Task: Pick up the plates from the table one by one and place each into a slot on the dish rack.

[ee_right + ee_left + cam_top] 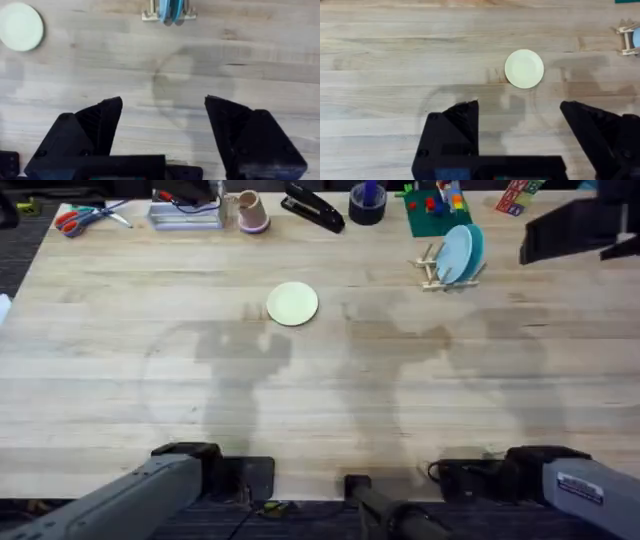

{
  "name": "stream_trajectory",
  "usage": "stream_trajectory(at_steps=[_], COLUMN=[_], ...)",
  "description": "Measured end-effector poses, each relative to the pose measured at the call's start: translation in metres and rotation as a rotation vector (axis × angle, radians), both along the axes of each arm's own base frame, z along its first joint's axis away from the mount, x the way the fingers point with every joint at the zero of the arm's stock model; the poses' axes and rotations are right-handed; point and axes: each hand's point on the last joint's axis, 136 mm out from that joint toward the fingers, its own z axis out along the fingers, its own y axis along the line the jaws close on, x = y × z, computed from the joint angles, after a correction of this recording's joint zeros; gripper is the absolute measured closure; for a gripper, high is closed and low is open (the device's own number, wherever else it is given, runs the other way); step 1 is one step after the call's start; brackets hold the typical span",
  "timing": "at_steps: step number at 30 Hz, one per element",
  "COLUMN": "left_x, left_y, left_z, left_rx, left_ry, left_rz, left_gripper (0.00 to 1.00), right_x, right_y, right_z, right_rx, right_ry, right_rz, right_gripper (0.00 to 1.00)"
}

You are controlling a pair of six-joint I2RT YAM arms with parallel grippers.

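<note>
Wood-plank counter [120,370] takes up pretty much the whole scene, butcher-block style, with a row of clutter pushed along the far edge: scissors [72,220], a black stapler [313,207], a pinkish cup [250,212], and a green board [437,212] with toy blocks. All of that sits well out of the way, so the middle stays free for the arms to work.

Both arms are held well above the counter, bases apart at the near edge, not reaching for anything. The left end effector [520,131] has its fingers spread wide with nothing between them, and the right end effector [164,125] is the same, wide apart and empty. Looks like a ready pose, each one aimed across the counter at its likely target.

The dish rack [440,268] stands on the far right side, just in front of the green board. The blue plate [458,252] is already standing on edge between the dowels, which is the whole point of the slots, since they hold a plate upright.

The cream-yellow plate [293,304] lies flat on the counter near the middle, well apart from the rack. It's straight ahead of the left end effector, so that arm seems the natural one to go get it. Lying flat makes it awkward, probably needs an edge grab.
</note>
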Motion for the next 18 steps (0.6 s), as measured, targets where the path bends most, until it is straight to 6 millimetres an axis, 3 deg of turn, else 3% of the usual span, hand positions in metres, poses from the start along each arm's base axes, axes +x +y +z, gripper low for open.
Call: stream_trajectory(at_steps=[4, 10, 12, 18], left_x=[0.006, 0.007, 0.007, 0.003], left_y=[0.0, 0.0, -0.001, -0.004], left_z=[-0.006, -0.015, -0.016, -0.019], left_rx=[-0.002, -0.007, -0.012, -0.027], left_ry=[0.028, 0.072, 0.076, 0.098], left_rz=[0.002, 0.005, 0.003, -0.007], left_gripper=[0.004, 0.904, 0.954, 0.958], right_x=[0.008, 0.013, 0.014, 0.014], right_y=[0.0, 0.0, 0.0, 0.0], right_z=[-0.01, -0.018, -0.019, -0.019], right_rx=[0.0, 0.0, 0.0, 0.0], right_ry=[0.043, 0.074, 0.078, 0.08], right_rz=[0.0, 0.0, 0.0, 0.0], right_gripper=[0.007, 0.007, 0.007, 0.007])
